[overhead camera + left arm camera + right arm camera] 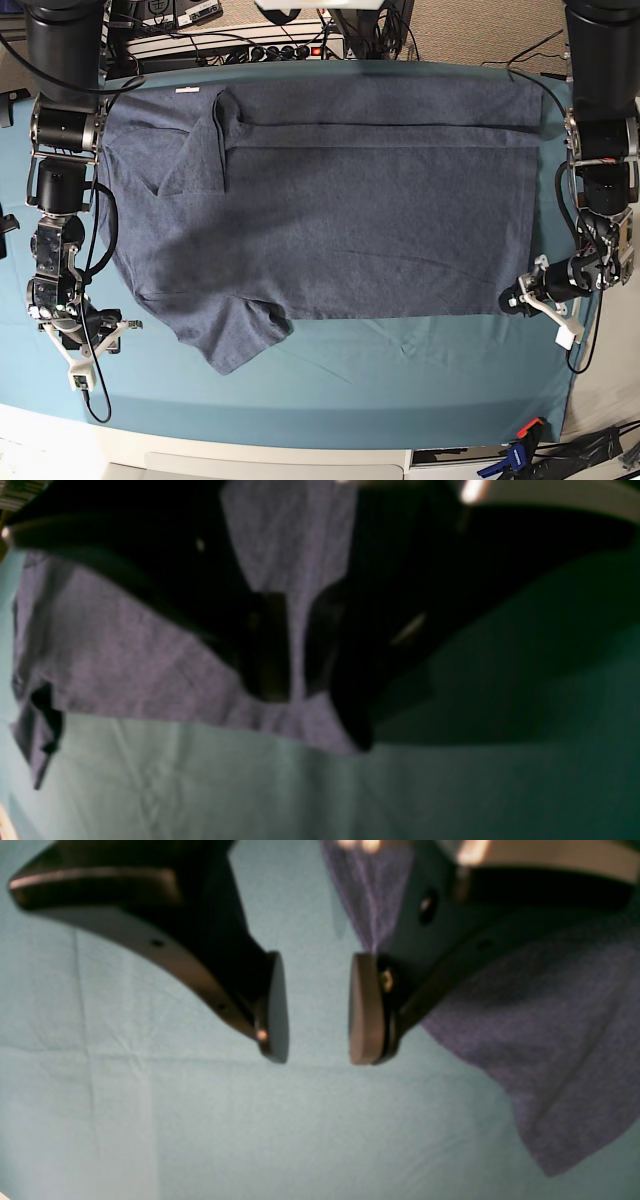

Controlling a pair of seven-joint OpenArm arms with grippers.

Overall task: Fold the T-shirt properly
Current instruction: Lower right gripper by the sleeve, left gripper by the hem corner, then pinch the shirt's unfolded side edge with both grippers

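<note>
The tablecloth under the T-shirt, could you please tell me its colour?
Plain teal tablecloth, clearest in the base view, beneath the T-shirt.

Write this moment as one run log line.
T-shirt: spread on tablecloth | left gripper: at hem corner, fabric between jaws | right gripper: open, empty

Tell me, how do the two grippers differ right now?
The left gripper sits at the T-shirt corner, cloth between its fingers; the right gripper hangs open over bare tablecloth, pinching nothing. Left's jaws are narrower than right's. Only the left is low; both are near the shirt's front edge.
</note>
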